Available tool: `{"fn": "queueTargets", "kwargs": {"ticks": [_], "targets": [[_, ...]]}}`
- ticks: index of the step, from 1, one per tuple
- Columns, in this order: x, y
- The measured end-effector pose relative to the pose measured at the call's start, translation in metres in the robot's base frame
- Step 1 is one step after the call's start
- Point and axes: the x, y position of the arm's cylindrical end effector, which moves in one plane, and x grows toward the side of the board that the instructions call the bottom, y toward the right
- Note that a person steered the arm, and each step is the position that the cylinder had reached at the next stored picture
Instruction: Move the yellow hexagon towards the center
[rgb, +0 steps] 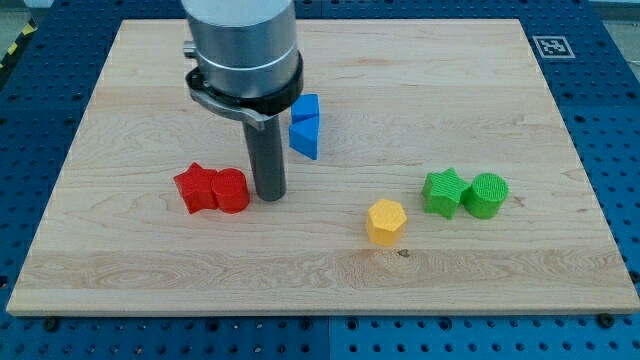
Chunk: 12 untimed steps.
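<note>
The yellow hexagon (386, 221) sits on the wooden board (120, 260), right of and below the board's middle. My tip (268, 195) rests on the board left of centre, well to the left of the yellow hexagon and slightly higher in the view. The tip stands just right of the red cylinder (230, 191), nearly touching it. The rod's body hides part of the board above it.
A red star (195, 187) touches the red cylinder on its left. A blue cube (306, 108) and a blue triangle (305, 137) sit right of the rod. A green star (443, 192) and a green cylinder (487, 195) sit right of the hexagon.
</note>
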Motion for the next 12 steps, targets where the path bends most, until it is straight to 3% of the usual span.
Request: {"fn": "queueTargets", "kwargs": {"ticks": [3, 6, 9, 12], "targets": [[0.066, 0.061], [0.072, 0.143], [0.072, 0.103], [0.067, 0.11]]}}
